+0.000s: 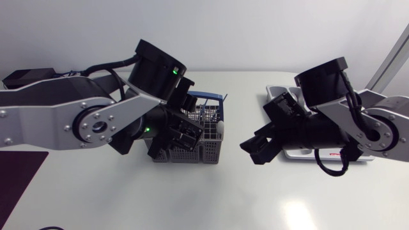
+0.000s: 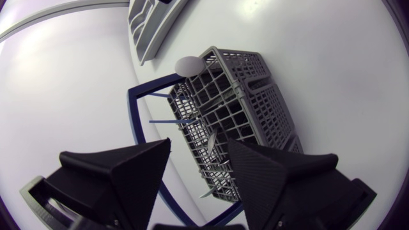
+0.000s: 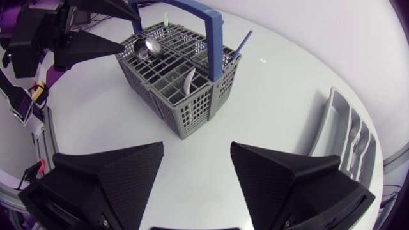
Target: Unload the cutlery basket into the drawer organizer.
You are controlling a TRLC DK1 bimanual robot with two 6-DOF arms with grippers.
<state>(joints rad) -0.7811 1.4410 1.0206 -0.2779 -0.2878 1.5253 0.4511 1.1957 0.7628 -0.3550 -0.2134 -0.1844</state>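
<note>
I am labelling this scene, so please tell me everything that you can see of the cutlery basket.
The cutlery basket is a grey, plastic-looking grid box with several compartments and a blue handle arched over it. It stands upright on the white table, beside the drawer organizer but not touching it. Cutlery stands inside: a metal spoon, blue and pale pieces. The open left gripper hovers above it.

Grey lattice basket (image 3: 198, 108) with blue handle (image 3: 217, 45), pale grey organizer (image 3: 342, 134), white table (image 3: 275, 96)
</note>
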